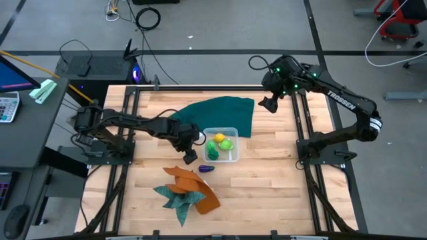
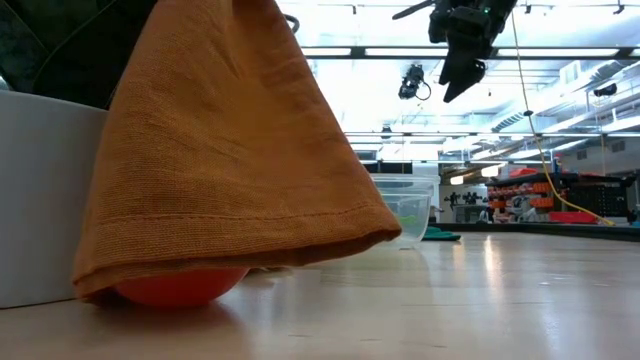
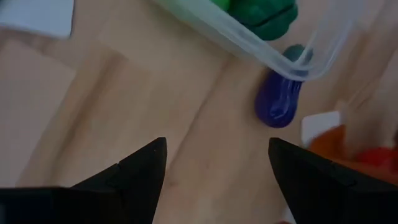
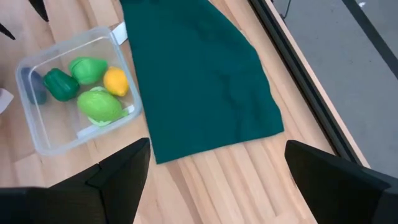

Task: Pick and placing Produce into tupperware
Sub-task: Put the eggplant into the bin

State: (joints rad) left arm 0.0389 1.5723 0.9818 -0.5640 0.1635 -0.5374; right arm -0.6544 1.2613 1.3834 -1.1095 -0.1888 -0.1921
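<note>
We see the left gripper, fingers spread, over bare wood beside the tub, the purple toy just outside its edge.

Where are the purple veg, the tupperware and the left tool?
purple veg [image 3: 278, 102]: left wrist view, middle of its body.
tupperware [image 4: 43, 142]: right wrist view, bare clear wall near a corner.
left tool [image 3: 217, 165]: left wrist view, midway between its open fingertips.

A dark green cloth lies spread flat; orange cloth overlaps teal cloth.
</note>
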